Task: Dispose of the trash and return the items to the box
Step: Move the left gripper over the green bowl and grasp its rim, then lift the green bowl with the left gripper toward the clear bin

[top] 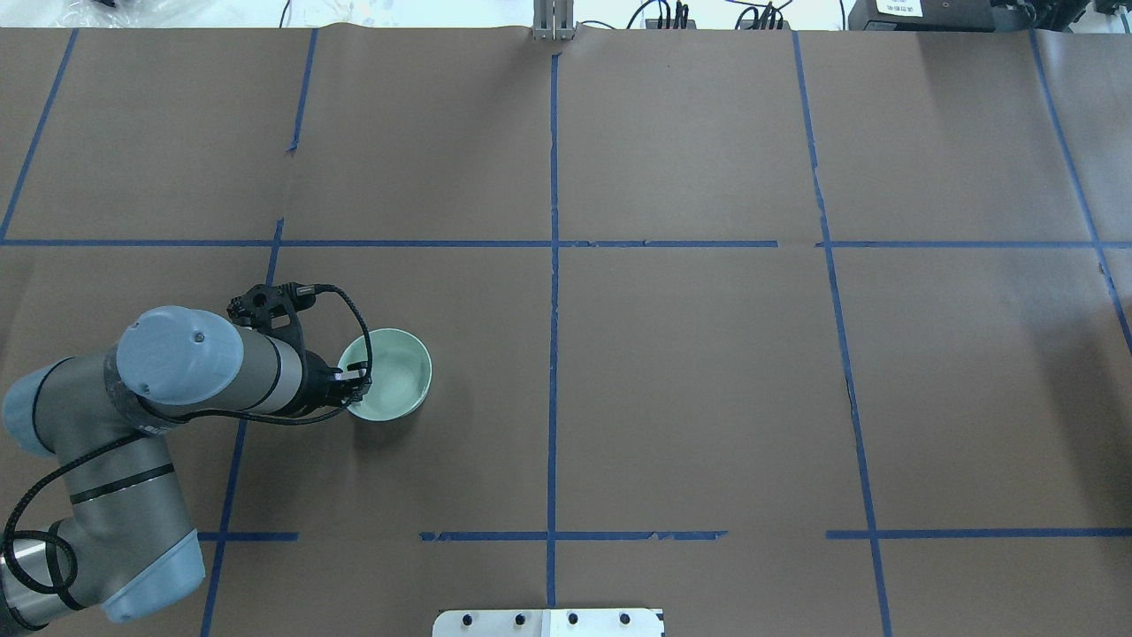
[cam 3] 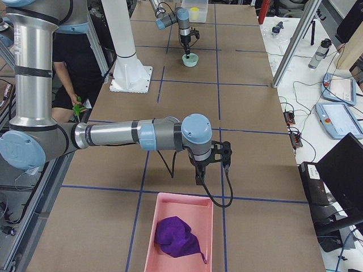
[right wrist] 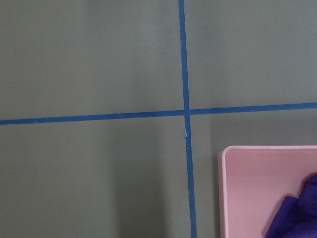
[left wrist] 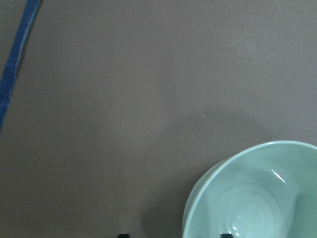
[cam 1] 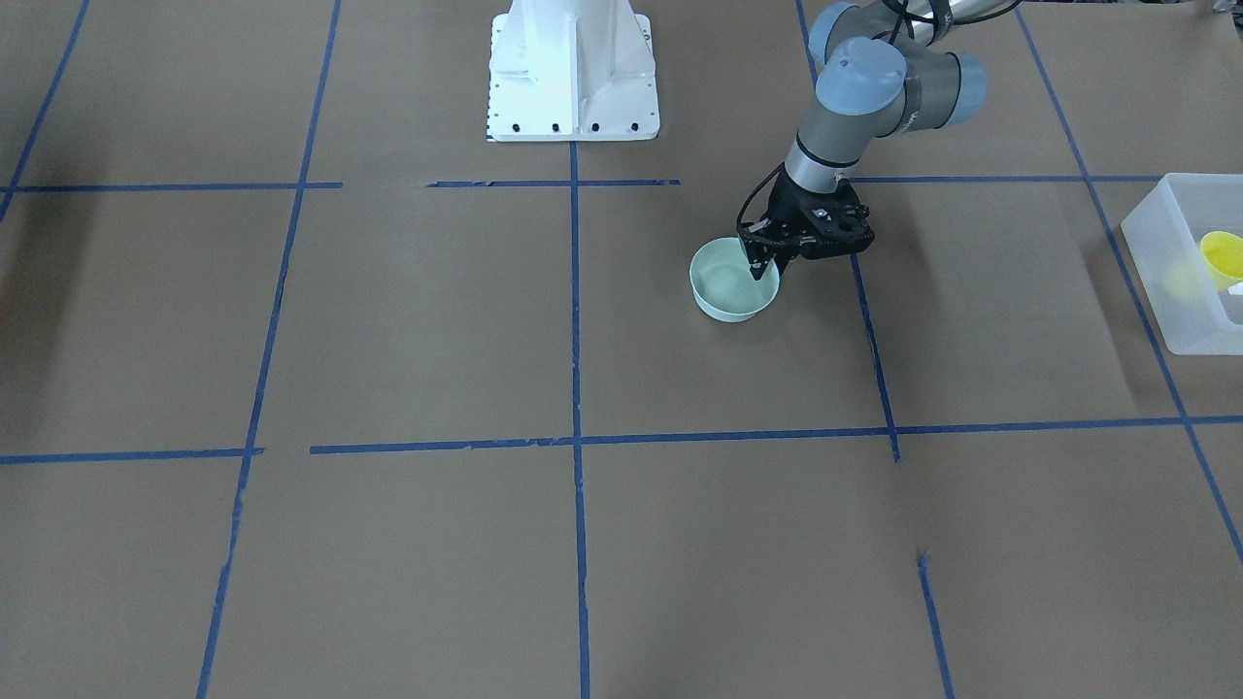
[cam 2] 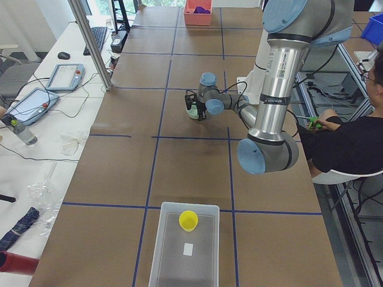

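As seen from overhead, shows the left gripper set at the left rim of a pale green bowl, in the left half of the paper-covered table. Confirms, in the left wrist view, a pincer held apart: one fingertip outside the bowl's wall, the other inside, neither touching it. Places the small yellow cup inside the translucent white box, toward the box end nearer the bowl. Locates the box at the table's far left end, well apart from bowl and gripper. Sets the right gripper above bare brown paper near the table's right end, just beside a pink tray holding a crumpled purple cloth. Cannot tell the state of that pincer, apart or together: fingertips out of the right wrist view, side view inconclusive.
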